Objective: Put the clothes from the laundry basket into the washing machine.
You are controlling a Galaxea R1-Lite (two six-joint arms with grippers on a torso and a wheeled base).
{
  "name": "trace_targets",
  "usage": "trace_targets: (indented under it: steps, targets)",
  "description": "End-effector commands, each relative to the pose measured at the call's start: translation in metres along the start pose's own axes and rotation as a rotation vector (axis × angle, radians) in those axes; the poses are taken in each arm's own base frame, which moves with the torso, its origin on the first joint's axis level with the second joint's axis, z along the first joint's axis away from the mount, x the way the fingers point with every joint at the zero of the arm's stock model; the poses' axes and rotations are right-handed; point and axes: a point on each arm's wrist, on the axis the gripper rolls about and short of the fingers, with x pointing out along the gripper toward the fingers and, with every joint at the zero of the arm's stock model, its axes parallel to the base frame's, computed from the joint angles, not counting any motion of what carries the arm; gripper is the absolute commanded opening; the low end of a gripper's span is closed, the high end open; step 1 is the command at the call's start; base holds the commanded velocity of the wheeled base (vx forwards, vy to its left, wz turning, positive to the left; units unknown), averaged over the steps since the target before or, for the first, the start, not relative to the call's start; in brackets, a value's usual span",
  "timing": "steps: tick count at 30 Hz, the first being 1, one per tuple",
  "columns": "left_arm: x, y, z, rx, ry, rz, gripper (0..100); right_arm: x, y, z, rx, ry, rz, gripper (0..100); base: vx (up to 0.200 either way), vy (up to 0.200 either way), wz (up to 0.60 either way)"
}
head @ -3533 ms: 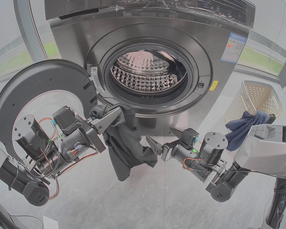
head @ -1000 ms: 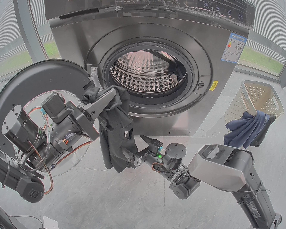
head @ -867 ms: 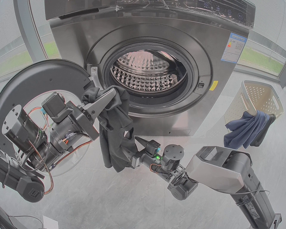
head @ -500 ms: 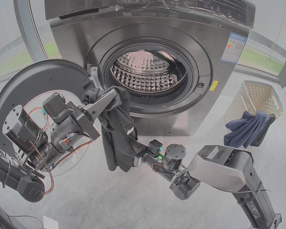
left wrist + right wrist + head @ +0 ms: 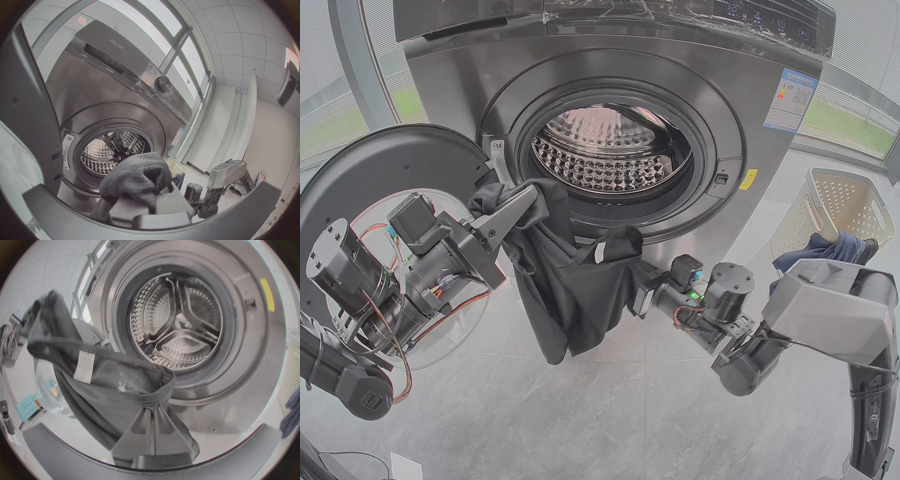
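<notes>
A dark shirt (image 5: 569, 281) hangs stretched between the two grippers in front of the washer (image 5: 700, 112), just below its open mouth and outside the drum (image 5: 600, 150). The left gripper (image 5: 530, 197) has the left end, its fingers (image 5: 506, 219) clamped on a bunch of cloth that wraps around them, though from the head the near finger shows to its tip. From the left wrist that bunch is a grey mound that covers the finger ends.

The right gripper (image 5: 153, 410) has the right end by the hem, fingers pressed together on it, which is plain from the right wrist. From the head a raised fold of shirt lies over those fingers, and the wrist shows behind it. A white label (image 5: 83, 363) sits inside the hem. The low tip of the shirt hangs free; how close it comes to the floor (image 5: 581, 406) is hard to judge.

The door (image 5: 387, 162) stands open on the left, its lower half behind the left arm. The basket (image 5: 844, 200) is far right, with a blue cloth (image 5: 831, 247) over its near rim, largely hidden by the right arm. A darker scrap beside it is too small to make out.

The head view cuts off the washer's top; the left wrist view shows its panel and a knob (image 5: 162, 83). The right wrist view looks into the drum at its ribs and dimpled wall
</notes>
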Motion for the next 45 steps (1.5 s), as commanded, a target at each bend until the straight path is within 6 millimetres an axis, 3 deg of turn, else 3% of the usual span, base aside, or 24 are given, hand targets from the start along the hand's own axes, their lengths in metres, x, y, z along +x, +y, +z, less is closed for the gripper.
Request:
trace_targets:
  steps: [1, 6, 7, 8, 13, 15, 19, 34, 45]
  targets:
    - [0.0, 0.007, -0.002, 0.005, 0.005, 0.026, 0, -0.028, -0.022, 0.066, -0.016, -0.102, -0.072, 0, 0.0, 0.0, 0.0]
    - [-0.002, 0.017, -0.001, 0.018, 0.0, 0.072, 0, -0.05, -0.035, 0.109, -0.03, -0.184, -0.128, 0, 0.0, 0.0, 0.0]
    - [-0.002, 0.017, -0.001, 0.018, 0.0, 0.072, 0, -0.05, -0.035, 0.109, -0.03, -0.184, -0.128, 0, 0.0, 0.0, 0.0]
    - [-0.002, 0.02, 0.002, 0.026, -0.01, 0.084, 0, -0.061, -0.033, 0.124, -0.031, -0.215, -0.13, 0, 0.0, 0.0, 0.0]
    - [-0.002, 0.018, 0.007, 0.03, -0.033, 0.099, 0, -0.084, -0.023, 0.141, -0.014, -0.245, -0.148, 0, 0.0, 0.0, 0.0]
    - [-0.002, 0.018, 0.007, 0.029, -0.033, 0.105, 0, -0.086, -0.019, 0.143, -0.01, -0.248, -0.147, 0, 0.0, 0.0, 0.0]
    - [0.001, 0.022, 0.011, 0.039, -0.062, 0.146, 0, -0.089, -0.018, 0.167, -0.013, -0.324, -0.151, 0, 0.0, 0.0, 0.0]
    - [0.003, 0.028, 0.012, 0.049, -0.077, 0.191, 0, -0.094, -0.012, 0.169, 0.025, -0.34, -0.188, 0, 0.0, 0.0, 0.0]
    - [0.004, 0.029, 0.023, 0.069, -0.123, 0.219, 0, -0.103, -0.006, 0.186, 0.022, -0.383, -0.169, 0, 0.0, 0.0, 0.0]
